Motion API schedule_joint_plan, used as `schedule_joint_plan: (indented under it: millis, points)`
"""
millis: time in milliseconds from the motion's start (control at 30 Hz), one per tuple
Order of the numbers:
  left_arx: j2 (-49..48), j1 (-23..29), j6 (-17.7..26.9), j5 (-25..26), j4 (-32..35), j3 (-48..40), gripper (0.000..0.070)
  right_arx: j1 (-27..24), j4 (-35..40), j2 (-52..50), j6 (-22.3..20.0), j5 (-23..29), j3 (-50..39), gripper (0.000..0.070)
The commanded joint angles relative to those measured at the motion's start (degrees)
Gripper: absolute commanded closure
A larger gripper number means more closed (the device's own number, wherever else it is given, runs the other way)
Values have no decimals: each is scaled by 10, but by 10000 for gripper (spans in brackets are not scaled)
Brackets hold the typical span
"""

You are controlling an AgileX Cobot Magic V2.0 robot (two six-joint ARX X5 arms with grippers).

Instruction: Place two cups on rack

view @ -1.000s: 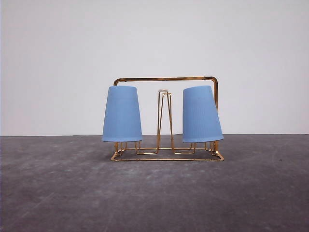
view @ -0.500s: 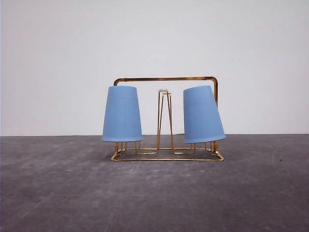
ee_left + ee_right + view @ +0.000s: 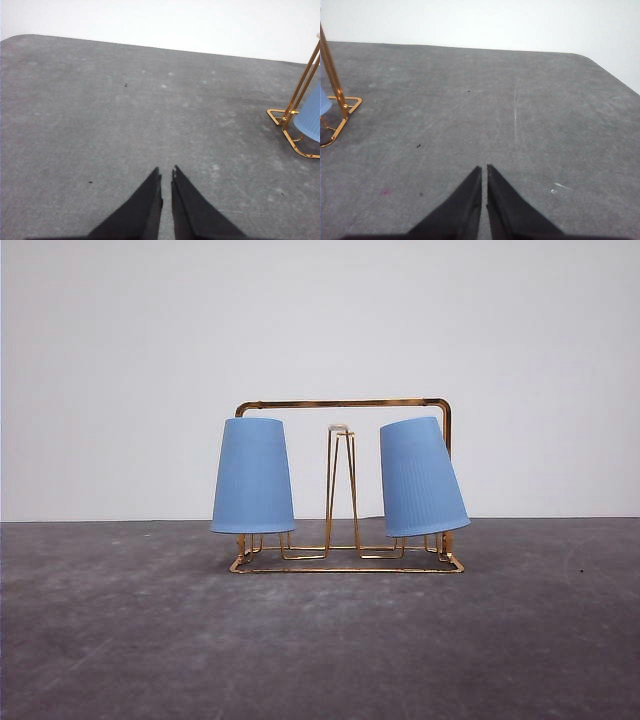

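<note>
The gold wire rack (image 3: 345, 403) stands mid-table at the back. Two light blue cups hang upside down on its prongs: the left cup (image 3: 253, 476) sits upright, the right cup (image 3: 421, 477) leans with its rim swung out to the right. The middle prongs (image 3: 341, 480) are bare. In the left wrist view my left gripper (image 3: 166, 173) is shut over bare table, with a rack corner (image 3: 290, 122) and a cup's edge (image 3: 310, 120) off to one side. My right gripper (image 3: 484, 169) is shut with nothing in it, well away from the rack corner (image 3: 340, 107).
The dark grey table (image 3: 320, 640) spreads in front of the rack, and a white wall (image 3: 320, 320) rises behind it. The table's rounded corners show in both wrist views.
The right cup has tilted a little further, its rim drifting to the right. The left cup and the rack have not moved.
</note>
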Motion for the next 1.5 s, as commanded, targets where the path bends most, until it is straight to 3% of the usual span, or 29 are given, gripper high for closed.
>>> schedule_joint_plan:
  millis: [0,1467]
  points:
    - [-1,1,-1,0,-3,-8,684,-2,6,-1,-2,2,-2,684]
    - [-1,1,-1,0,-3,-8,684,-2,6,-1,-2,2,-2,684]
